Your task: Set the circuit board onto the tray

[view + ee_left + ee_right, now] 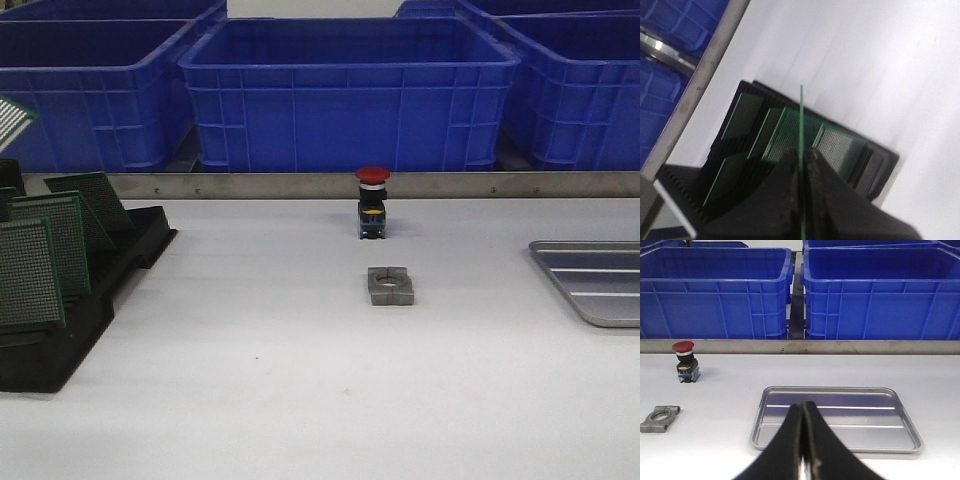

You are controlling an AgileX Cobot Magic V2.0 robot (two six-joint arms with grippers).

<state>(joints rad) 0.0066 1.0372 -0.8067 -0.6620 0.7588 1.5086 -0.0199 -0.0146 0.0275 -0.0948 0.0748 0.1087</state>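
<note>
My left gripper (801, 152) is shut on a thin green circuit board (801, 117), seen edge-on and held above the black slotted rack (879, 161). A corner of that lifted board shows at the far left edge of the front view (12, 118). Several more green boards (58, 232) stand in the rack (130, 262) at the table's left. The silver-grey metal tray (598, 285) lies empty at the table's right. My right gripper (804, 407) is shut and empty, just in front of the tray (860, 416). Neither gripper shows in the front view.
A red push-button switch (372, 200) stands at the middle back, with a grey metal clamp block (390, 286) in front of it. Blue plastic crates (345, 95) line the back behind a metal rail (300, 185).
</note>
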